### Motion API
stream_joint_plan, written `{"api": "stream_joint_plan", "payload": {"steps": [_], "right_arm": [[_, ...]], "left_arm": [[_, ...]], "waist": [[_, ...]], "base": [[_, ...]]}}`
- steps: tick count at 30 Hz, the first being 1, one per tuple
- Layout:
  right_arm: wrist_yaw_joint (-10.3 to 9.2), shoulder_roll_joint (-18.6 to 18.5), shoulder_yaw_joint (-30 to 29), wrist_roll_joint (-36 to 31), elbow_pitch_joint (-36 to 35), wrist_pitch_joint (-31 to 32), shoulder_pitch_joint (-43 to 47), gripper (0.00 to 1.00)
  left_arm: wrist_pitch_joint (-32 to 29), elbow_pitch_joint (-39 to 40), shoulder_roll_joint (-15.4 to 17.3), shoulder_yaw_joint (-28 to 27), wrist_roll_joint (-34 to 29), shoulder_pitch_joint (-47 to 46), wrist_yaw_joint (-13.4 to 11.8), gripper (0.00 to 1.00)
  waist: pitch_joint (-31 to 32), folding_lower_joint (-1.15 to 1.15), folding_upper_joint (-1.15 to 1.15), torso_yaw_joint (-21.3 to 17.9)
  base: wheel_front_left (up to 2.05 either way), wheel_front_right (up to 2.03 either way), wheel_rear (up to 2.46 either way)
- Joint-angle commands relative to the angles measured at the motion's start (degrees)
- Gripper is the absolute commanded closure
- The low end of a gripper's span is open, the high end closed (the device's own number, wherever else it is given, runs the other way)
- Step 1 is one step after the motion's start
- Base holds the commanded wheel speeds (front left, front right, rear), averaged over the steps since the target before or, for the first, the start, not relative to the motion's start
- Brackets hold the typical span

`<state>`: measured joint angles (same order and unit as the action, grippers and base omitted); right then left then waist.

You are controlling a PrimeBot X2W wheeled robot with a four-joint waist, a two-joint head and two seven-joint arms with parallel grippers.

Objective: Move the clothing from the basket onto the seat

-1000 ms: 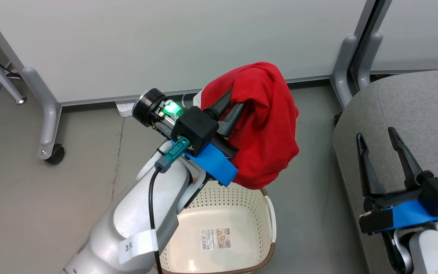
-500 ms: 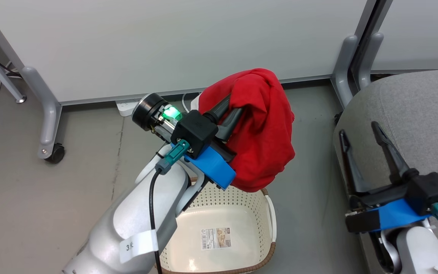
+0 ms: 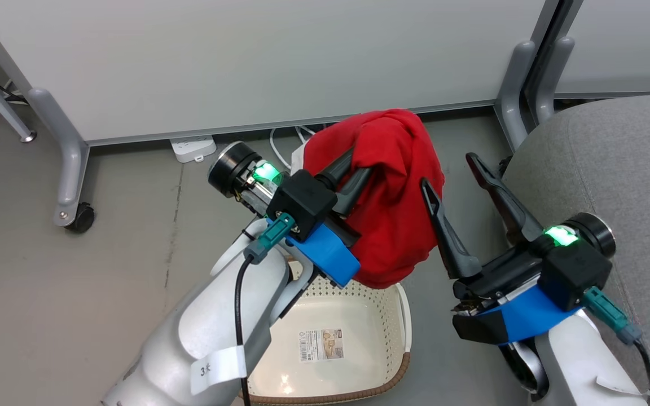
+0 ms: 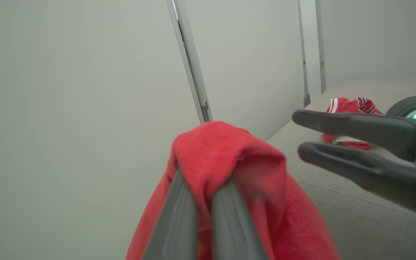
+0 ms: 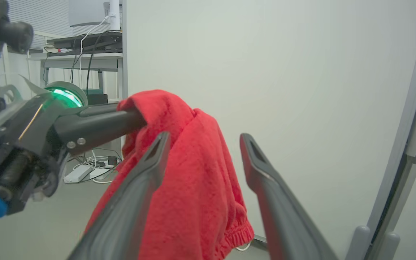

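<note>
Red clothing (image 3: 398,197), clamped in left end effector (image 3: 353,169), hangs above the basket (image 3: 353,299); right end effector (image 3: 447,171) gapes alongside.

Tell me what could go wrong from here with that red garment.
1. The garment hangs by one fold from the shut left fingers; a swing toward the seat might shake it loose, back into the basket.
2. The open right fingers stand close beside the cloth and could snag it or bump the left fingers.
</note>
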<state>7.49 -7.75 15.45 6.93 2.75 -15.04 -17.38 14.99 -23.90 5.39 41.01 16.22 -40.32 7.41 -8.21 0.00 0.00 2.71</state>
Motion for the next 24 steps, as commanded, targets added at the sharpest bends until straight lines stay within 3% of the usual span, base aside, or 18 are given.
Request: {"api": "stream_joint_plan", "payload": {"steps": [1, 7, 24], "right_arm": [[0.01, -0.07, 1.18, 0.49, 0.52, -0.22, -1.07, 0.00], [0.01, 0.58, 3.88, 0.54, 4.58, -0.23, -3.56, 0.00], [0.01, 2.40, 3.42, -1.35, 18.64, -0.22, -9.02, 0.00]], "left_arm": [[0.29, -0.03, -0.12, 0.24, -0.04, -0.31, 0.08, 1.00], [0.29, 0.20, -0.86, 1.67, 0.00, -0.99, 0.09, 1.00], [0.29, 2.82, -1.92, 4.81, 0.28, -1.89, 0.09, 1.00]], "waist": [[-0.35, 0.00, 0.00, 0.25], [-1.25, 0.00, 0.00, 1.05], [-2.29, 0.00, 0.00, 2.37]], "base": [[0.00, 0.00, 0.00], [0.00, 0.00, 0.00], [0.00, 0.00, 0.00]]}}
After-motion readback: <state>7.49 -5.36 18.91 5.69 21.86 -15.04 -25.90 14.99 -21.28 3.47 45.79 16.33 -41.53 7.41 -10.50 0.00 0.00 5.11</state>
